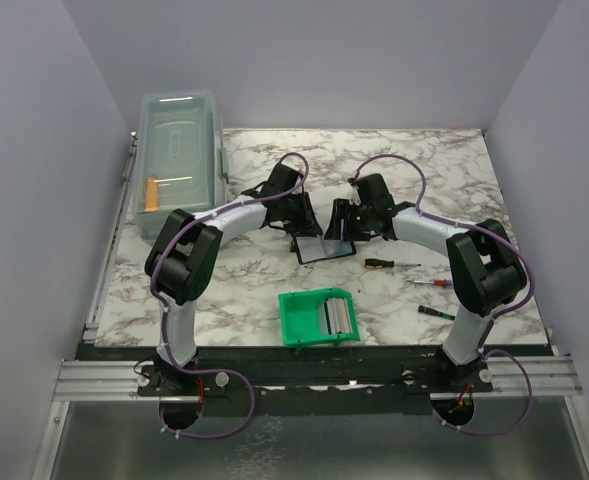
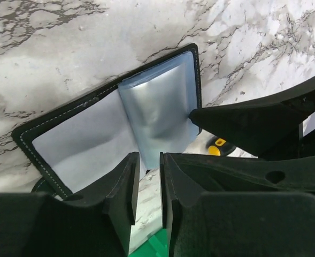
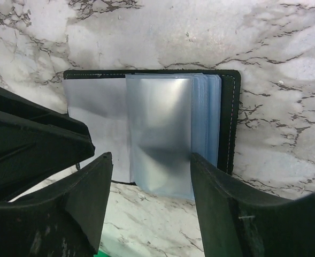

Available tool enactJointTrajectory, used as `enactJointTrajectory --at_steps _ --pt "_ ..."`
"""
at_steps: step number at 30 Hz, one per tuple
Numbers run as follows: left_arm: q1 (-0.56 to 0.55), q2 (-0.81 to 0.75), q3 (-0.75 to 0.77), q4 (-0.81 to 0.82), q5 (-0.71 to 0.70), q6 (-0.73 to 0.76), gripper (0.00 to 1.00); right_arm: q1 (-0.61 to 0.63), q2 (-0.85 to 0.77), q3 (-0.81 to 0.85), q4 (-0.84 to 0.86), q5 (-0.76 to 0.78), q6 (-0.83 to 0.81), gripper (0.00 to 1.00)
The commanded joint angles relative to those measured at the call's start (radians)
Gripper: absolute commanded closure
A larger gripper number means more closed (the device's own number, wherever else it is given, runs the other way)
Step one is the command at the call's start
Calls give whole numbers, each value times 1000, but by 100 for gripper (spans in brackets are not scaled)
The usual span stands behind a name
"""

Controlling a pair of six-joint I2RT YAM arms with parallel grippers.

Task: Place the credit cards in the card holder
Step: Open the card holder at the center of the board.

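The card holder (image 1: 324,247) lies open on the marble table, black outside and blue-grey inside (image 2: 82,139), with clear plastic sleeves (image 3: 162,134) fanned up from its spine. My left gripper (image 2: 147,160) hovers at its near edge, jaws a narrow gap apart with the holder's edge, marble and the green bin showing between them. My right gripper (image 3: 152,160) stands open and wide over a raised sleeve's near edge, not pinching it; one of its fingers (image 2: 200,115) reaches the sleeve's side. The credit cards (image 1: 339,316), a grey-silver stack, lie in the green bin (image 1: 304,320).
A clear lidded box (image 1: 179,160) with an orange item stands at the back left. Three screwdrivers lie at the right: yellow-black (image 1: 389,263), red (image 1: 429,283) and green (image 1: 436,312). The yellow handle (image 2: 219,145) is close to the holder.
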Motion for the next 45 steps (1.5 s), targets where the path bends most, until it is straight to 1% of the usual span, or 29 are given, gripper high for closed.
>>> enactJointTrajectory --at_steps 1,4,12,16,18,20,27,28,31,35,38,45 --pt "-13 54 32 4 22 -11 74 -6 -14 -23 30 -42 10 36" --pt "-14 79 30 8 19 -14 77 -7 -13 -33 54 -94 24 37" --pt "-13 77 -6 10 -25 -6 79 -7 -10 -42 127 -221 68 38" --pt "-3 20 -35 8 -44 2 79 -7 -8 -41 164 -270 91 38" --pt "14 -13 -55 6 -34 1 78 -7 5 -36 169 -302 99 38" --pt "34 -45 -80 5 -22 -3 78 -7 22 -29 208 -340 104 37" --pt "93 -191 -186 -23 -42 -2 78 -5 64 -20 278 -463 149 37" --pt "98 -205 -189 -29 -46 3 78 -6 63 -14 256 -444 142 37" --pt "100 -218 -171 -46 -45 31 78 -9 -2 -32 207 -277 116 34" --pt "88 -162 -125 -47 40 36 80 -23 -24 16 57 -196 57 33" --pt "79 -139 -116 -47 8 32 81 -37 -31 6 30 -166 44 32" --pt "79 -117 -143 -52 -70 37 81 -46 -14 -22 39 -177 38 32"
